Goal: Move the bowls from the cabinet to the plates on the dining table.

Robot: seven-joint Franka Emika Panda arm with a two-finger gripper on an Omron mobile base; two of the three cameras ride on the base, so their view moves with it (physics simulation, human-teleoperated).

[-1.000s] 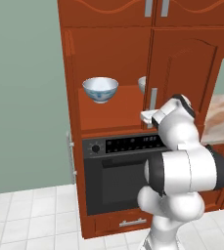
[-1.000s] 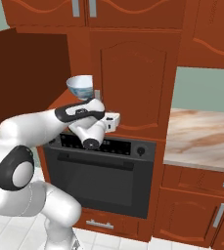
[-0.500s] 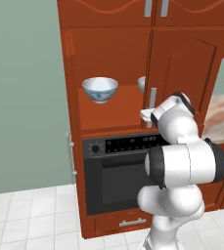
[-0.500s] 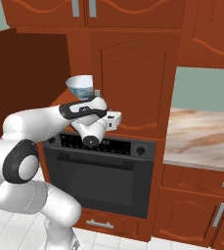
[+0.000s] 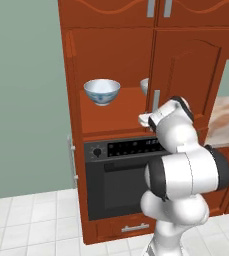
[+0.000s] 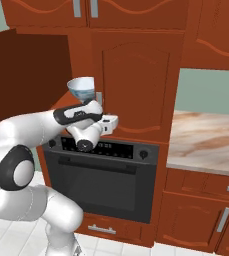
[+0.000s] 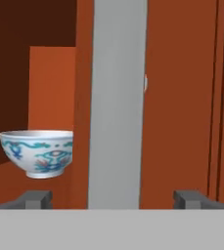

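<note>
Two finger tips of the gripper [image 7: 113,199] are standing wide apart, straddling the upright silver handle [image 7: 117,102] of the closed cabinet door [image 7: 182,97]; the blue-patterned bowl [image 7: 37,152] is sitting left of them on the cabinet shelf [image 5: 117,112].

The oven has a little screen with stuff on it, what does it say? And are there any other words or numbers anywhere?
Oven screen: pale marks, too small and blurred to read.
Blue-patterned bowl: painted swirls, no letters.
No other words or numbers can be read anywhere.
</note>
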